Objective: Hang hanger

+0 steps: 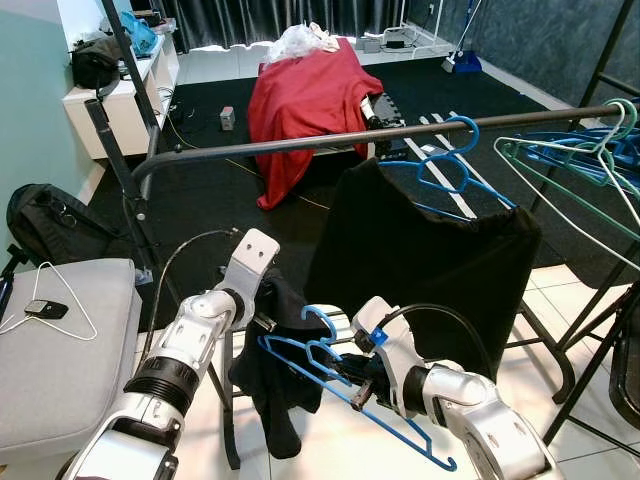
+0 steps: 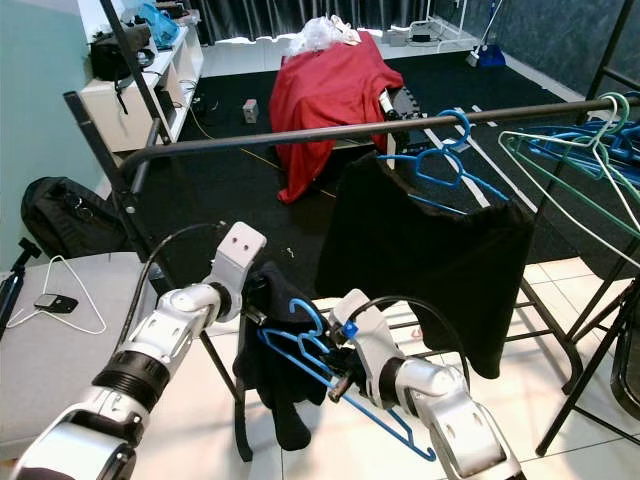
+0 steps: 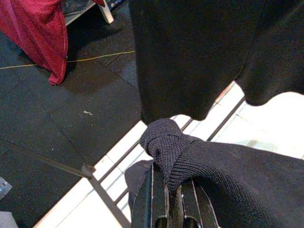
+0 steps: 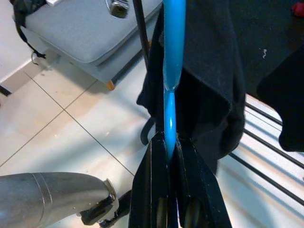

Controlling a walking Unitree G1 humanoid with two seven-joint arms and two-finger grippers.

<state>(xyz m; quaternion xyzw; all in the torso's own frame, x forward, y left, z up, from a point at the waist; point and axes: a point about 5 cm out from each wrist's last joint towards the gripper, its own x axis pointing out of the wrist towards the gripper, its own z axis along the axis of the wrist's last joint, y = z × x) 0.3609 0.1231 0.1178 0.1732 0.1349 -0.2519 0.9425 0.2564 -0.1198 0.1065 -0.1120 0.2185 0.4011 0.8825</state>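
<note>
Right gripper [image 4: 171,156] fingers clamped on blue hanger [image 1: 345,385]; left gripper [image 3: 173,190] fingers pinching dark garment [image 3: 228,175], below rail [image 1: 370,135].

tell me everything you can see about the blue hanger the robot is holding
The blue hanger is thin, glossy and plastic-looking, with a curled hook at its upper end. It is tilted, its long bar slanting down toward the robot's right. The right gripper is shut on it, and the dark garment pinched by the left gripper hangs against it, below the rail.

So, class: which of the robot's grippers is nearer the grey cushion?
Left. The left gripper, clamped on dark cloth, sits nearer the grey cushion; the right gripper, holding the blue hanger, is farther away.
</note>
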